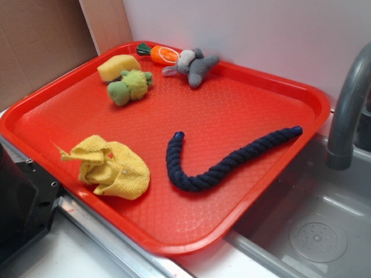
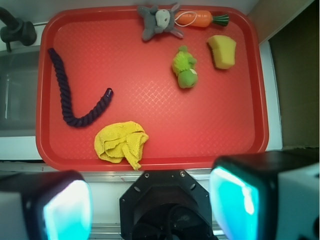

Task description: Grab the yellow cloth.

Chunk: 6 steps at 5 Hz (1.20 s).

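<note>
Exterior view: red tray (image 1: 278, 87) sits beside a sink basin, grey faucet (image 1: 348, 110) at right edge. Yellow cloth (image 1: 113, 168) lies crumpled on the tray's near-left part, one thin corner poking toward the left rim; nothing touches it. Navy rope (image 1: 223, 162) curves in a hook just right of the cloth, apart from it, its long end reaching toward the tray's right rim. Far corner holds four items close together: yellow wedge block (image 1: 119, 66), yellow-green plush (image 1: 130, 87) just in front of the block, orange carrot toy (image 1: 162, 54), grey plush animal (image 1: 194, 66) beside the carrot. Dark robot hardware fills the lower-left corner of this view. Wrist view, looking down from over the tray's near edge: gripper (image 2: 150, 205) hangs well above and short of the tray, its two fingers (image 2: 65, 210) spread wide at the frame's bottom corners, holding nothing. Cloth in this view sits near the tray's bottom rim, left of centre, roughly ahead of the gap between the fingers, with the rope's end just above it.
</note>
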Motion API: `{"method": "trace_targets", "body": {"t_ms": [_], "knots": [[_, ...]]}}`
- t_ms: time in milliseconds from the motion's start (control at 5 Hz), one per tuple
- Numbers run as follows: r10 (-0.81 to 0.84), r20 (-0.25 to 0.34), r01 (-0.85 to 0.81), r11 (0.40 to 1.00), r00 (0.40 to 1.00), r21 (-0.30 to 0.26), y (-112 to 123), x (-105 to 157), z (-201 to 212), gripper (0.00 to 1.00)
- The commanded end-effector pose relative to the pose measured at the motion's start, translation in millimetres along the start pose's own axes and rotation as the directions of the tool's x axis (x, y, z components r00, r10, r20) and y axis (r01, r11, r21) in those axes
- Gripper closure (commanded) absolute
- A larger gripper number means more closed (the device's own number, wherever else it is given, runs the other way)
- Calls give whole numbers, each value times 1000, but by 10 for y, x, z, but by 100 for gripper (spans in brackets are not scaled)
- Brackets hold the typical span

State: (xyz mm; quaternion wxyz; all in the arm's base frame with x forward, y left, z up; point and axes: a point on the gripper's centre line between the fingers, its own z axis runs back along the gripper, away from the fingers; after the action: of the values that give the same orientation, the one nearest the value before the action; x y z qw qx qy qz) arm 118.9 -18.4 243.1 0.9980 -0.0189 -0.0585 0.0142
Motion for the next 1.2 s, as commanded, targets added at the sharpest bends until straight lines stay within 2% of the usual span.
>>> {"method": "trace_targets", "body": {"t_ms": [0,200,400,600,800,1000], "knots": [[0,0,0,1000,1000,0,0,0,0,0],[-137,-195,131,990,971,-46,-154,-8,-509,0],[-261,-184,260,965,948,-31,-409,138,-1043,0],[-442,-145,438,897,885,-62,-576,179,-1546,0],[-527,-159,528,848,835,-43,-586,145,-1870,0],[-539,-174,535,841,824,-75,-506,109,-2026,0]]}}
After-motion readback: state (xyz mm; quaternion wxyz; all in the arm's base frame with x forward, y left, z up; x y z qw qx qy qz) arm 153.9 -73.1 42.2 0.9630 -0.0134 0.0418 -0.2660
